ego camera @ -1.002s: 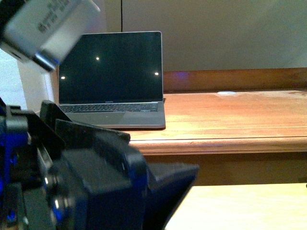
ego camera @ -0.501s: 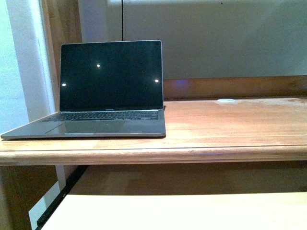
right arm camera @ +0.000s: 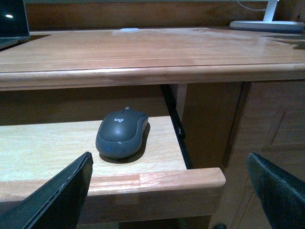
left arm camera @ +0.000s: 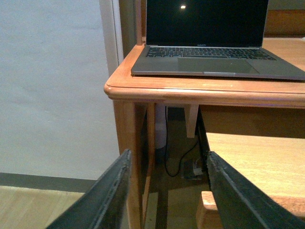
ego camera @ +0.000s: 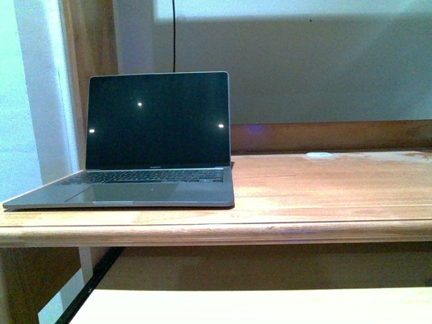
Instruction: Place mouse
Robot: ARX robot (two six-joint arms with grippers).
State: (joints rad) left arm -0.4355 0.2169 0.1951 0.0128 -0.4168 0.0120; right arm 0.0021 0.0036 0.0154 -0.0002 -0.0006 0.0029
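Note:
The dark grey mouse (right arm camera: 121, 134) lies on the pulled-out light wood tray (right arm camera: 157, 180) under the desk top, near the tray's right end. It shows only in the right wrist view. My right gripper (right arm camera: 171, 188) is open and empty, low in front of the tray's edge, with the mouse a little beyond it. My left gripper (left arm camera: 167, 191) is open and empty, low by the desk's left front leg (left arm camera: 127, 157). Neither gripper shows in the front view.
An open laptop (ego camera: 145, 145) with a dark screen stands on the left of the wooden desk (ego camera: 324, 196); it also shows in the left wrist view (left arm camera: 209, 47). A small flat white disc (ego camera: 319, 155) lies at the desk's back. A white lamp base (right arm camera: 267, 25) is at the far right.
The dark arm and grey camera block that filled the left of the front view a second ago have dropped out of sight. The view has tilted, so the desk sits lower.

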